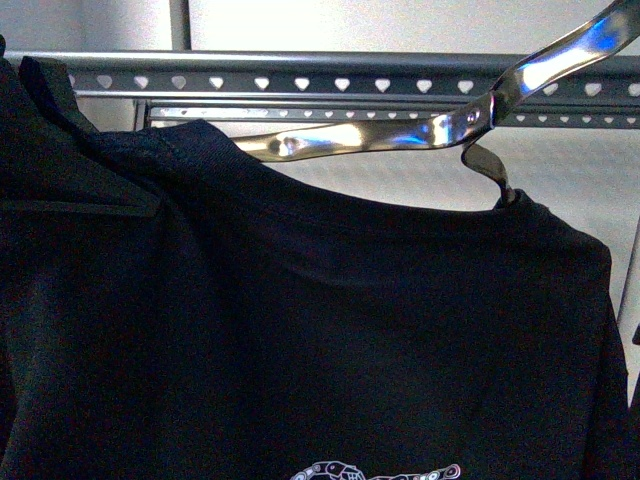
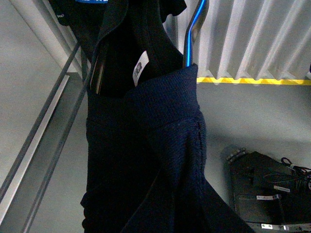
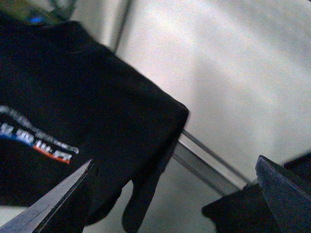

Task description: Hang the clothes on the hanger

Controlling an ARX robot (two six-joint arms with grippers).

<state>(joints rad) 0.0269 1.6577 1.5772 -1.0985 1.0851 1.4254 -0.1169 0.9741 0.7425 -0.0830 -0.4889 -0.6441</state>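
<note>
Qty: 1 black tee (image 1: 330, 340). 1 chrome coat hanger (image 1: 400, 135), in tee's neck. 2 heart-punched rack rails (image 1: 280, 70) above tee; approx 10 hearts vis on upper one. 1 white neck label (image 2: 140, 69) inside tee. 1 yellow stripe (image 2: 252, 80) behind tee. 2 R gripper fingers (image 3: 53, 204) beside tee.

Pale wall (image 1: 400, 180) behind; ribbed white panel (image 2: 257, 39) above yellow stripe (image 2: 252, 80); grey floor (image 2: 252, 116); black equipment (image 2: 262, 194) on floor.

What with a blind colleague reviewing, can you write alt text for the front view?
A black T-shirt hangs on a shiny metal coat hanger, filling most of the frame; behind it runs a grey rail punched with heart-shaped holes.
</note>
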